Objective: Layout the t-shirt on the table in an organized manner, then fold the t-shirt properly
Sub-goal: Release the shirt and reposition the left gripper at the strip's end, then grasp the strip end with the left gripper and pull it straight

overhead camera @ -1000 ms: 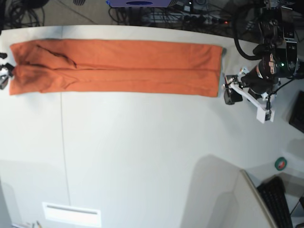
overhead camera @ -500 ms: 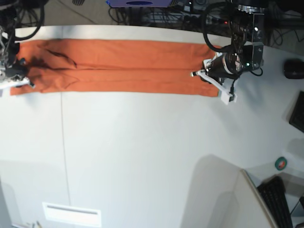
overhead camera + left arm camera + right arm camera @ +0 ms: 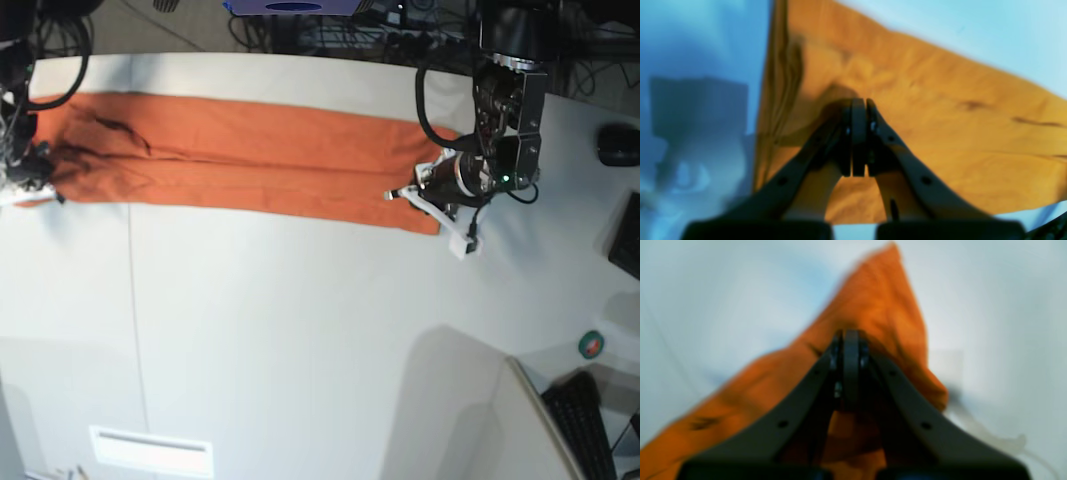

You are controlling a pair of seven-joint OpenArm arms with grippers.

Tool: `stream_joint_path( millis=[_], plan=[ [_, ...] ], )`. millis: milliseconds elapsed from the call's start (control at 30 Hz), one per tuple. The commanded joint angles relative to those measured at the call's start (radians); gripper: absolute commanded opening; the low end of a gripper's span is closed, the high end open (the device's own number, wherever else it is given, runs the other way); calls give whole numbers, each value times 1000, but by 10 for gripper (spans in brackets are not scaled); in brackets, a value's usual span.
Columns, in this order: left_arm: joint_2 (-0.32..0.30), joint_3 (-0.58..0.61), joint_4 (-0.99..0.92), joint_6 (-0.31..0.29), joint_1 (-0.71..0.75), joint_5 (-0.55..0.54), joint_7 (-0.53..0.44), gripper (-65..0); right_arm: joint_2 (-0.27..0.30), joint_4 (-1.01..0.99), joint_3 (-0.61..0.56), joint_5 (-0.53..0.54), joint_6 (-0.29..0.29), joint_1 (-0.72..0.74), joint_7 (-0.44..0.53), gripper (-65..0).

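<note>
- Shirt (image 3: 240, 155): a long narrow orange strip at the 12 o'clock side of the table (image 3: 300, 330), long axis running 9-to-3 o'clock, tilted slightly down toward 3.
- Left gripper (image 3: 432, 200) sits on the 3 o'clock end, right gripper (image 3: 30, 180) on the 9 o'clock end; each arm is nearest its own end.
- Both wrist views: jaws together with cloth at the tips. Looks pinched, but blur hides the actual contact.
- Next fold likely turns on carrying one end along the long axis toward the other.
- Versus half a second ago: 3 o'clock end has shifted toward 9 and dropped toward 6, the strip is shorter and skewed, and the left arm has moved inward.
</note>
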Motion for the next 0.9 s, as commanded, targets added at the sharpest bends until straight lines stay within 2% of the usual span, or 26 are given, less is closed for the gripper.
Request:
stream_joint_path(
  millis=[0,267,367,467,567,633,667,800,867],
  plan=[
    [-9,-5,45,-6,-12,-9,5,-650,29,59,11,-3,6,-8,24,-650],
    [-17,-256,307,-9,44,-15,135,-650,27,358,13,-3,3,-143,24,-650],
    [-24,-345,382,-10,71,-15,149,-650,20,429,50,-3,3,-189,24,-650],
    [-52,-365,396,-10,114,-15,140,-647,4,450,77,-3,3,-209,24,-650],
    [-44,-371,342,-12,125,-15,120,-237,4,447,93,-3,3,-211,24,-650],
    [-30,-368,264,-23,133,-15,62,-54,4,447,91,-3,3,-211,22,-650],
    [-17,-370,213,-61,133,-15,26,0,3,447,90,-3,3,-212,22,-650],
    [-7,-364,38,-248,116,-15,-49,0,3,447,86,-3,3,-218,22,-650],
    [2,-368,-31,-285,97,-15,-49,0,3,447,86,-3,3,-218,22,-650]
  ],
)
